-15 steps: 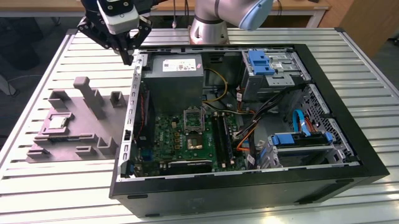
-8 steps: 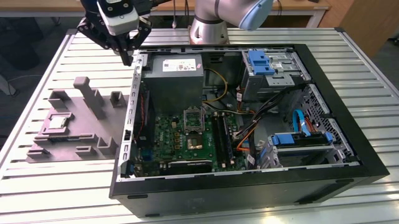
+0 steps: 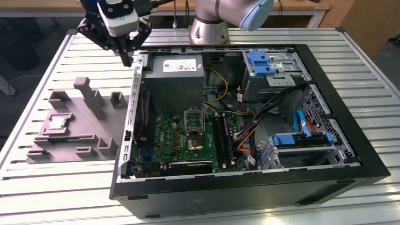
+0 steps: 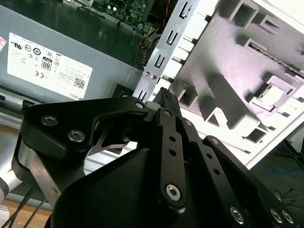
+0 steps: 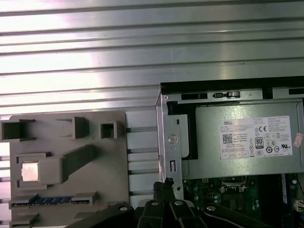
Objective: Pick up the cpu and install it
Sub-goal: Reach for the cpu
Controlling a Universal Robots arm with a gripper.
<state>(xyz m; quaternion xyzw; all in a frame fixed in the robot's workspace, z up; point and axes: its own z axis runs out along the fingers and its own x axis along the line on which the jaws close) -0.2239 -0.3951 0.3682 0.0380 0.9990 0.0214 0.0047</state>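
My gripper (image 3: 127, 60) is drawn narrow, its black fingers pressed together at the tips with nothing held between them. It hangs pointing down over the metal side wall of the open computer case (image 3: 350, 154), at the corner by the grey power supply (image 3: 178, 77); whether the tips touch that wall I cannot tell. In both wrist views the tips sit against the perforated steel edge, with the power supply on one side and the grey moulded tray (image 5: 95, 190) on the other. The cpu (image 3: 58, 123) lies flat in a square recess of that tray, well apart from my gripper, its silvery top up. The tray rests on the slatted metal table (image 3: 62, 187), just beside the case on the exterior view's left. Inside the case the green motherboard (image 3: 181, 136) lies below the power supply, with its metal socket frame (image 3: 194, 118) near the middle.
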